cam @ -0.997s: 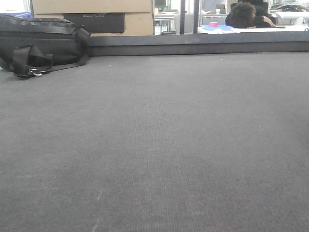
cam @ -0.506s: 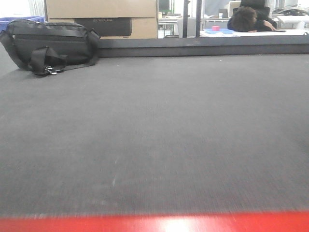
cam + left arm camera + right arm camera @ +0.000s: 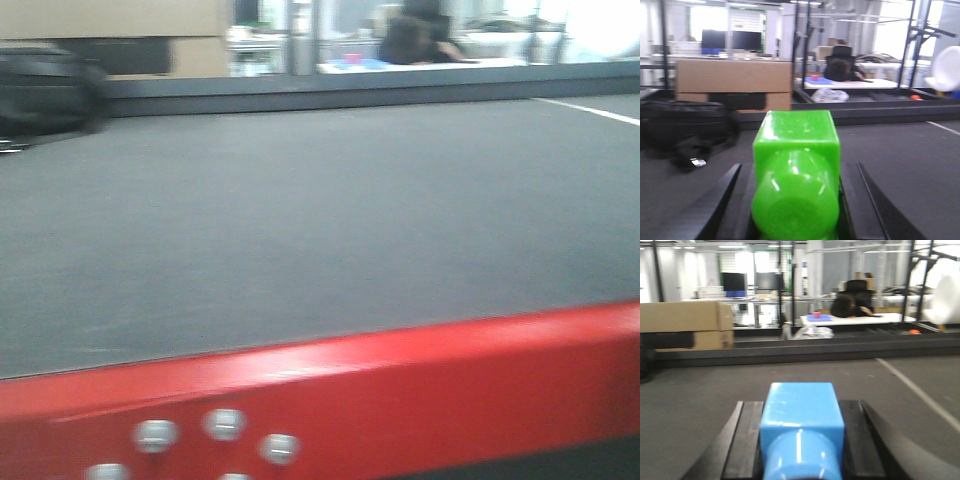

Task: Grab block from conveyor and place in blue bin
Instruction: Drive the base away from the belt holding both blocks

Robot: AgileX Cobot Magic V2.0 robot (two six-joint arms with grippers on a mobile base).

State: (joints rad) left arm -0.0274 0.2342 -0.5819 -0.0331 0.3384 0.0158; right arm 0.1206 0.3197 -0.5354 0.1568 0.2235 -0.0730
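The left fingers [image 3: 722, 202] are clamping a green block [image 3: 796, 165] and the right fingers [image 3: 742, 440] are gripping a light-blue block [image 3: 801, 415] over the dark conveyor belt [image 3: 320, 220], so the carry is probably beginning, with the next move calling for swinging toward the blue bin, which is showing in no view.

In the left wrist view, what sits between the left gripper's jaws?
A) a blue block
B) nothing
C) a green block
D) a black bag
C: the left gripper has a green block between its jaws. The blue block sits in the right gripper.
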